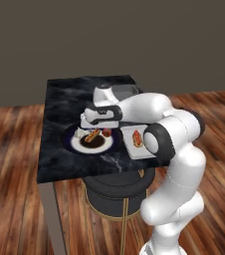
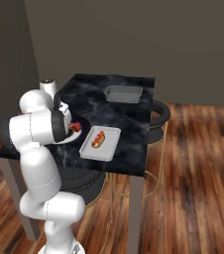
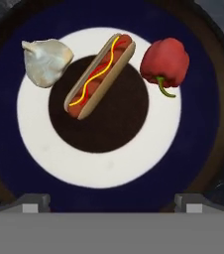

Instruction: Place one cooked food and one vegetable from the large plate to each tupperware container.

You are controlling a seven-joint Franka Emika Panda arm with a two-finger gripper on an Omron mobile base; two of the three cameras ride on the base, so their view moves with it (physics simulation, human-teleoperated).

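The large plate [image 3: 203, 99] lies right under my hand, with a hot dog [image 3: 100, 74] across its brown centre, a garlic bulb [image 3: 45, 61] on one side and a red pepper [image 3: 164, 62] on the other. My gripper [image 3: 112, 204] hangs above it, open, with nothing between the fingertips [image 3: 32, 203]. From the left base view the gripper [image 1: 93, 124] hovers over the plate [image 1: 67, 140]. The pale tupperware container [image 1: 143, 149] to the plate's right holds a hot dog [image 1: 138, 138]. The darker container [image 2: 123, 94] stands at the far end of the counter.
Everything rests on a black marble counter [image 1: 64, 99] over a wooden floor. A round dark stool is tucked under its near edge, and another stool [image 2: 158, 113] stands at the right side. My own arm hides part of the plate [image 2: 84, 133] in the right base view.
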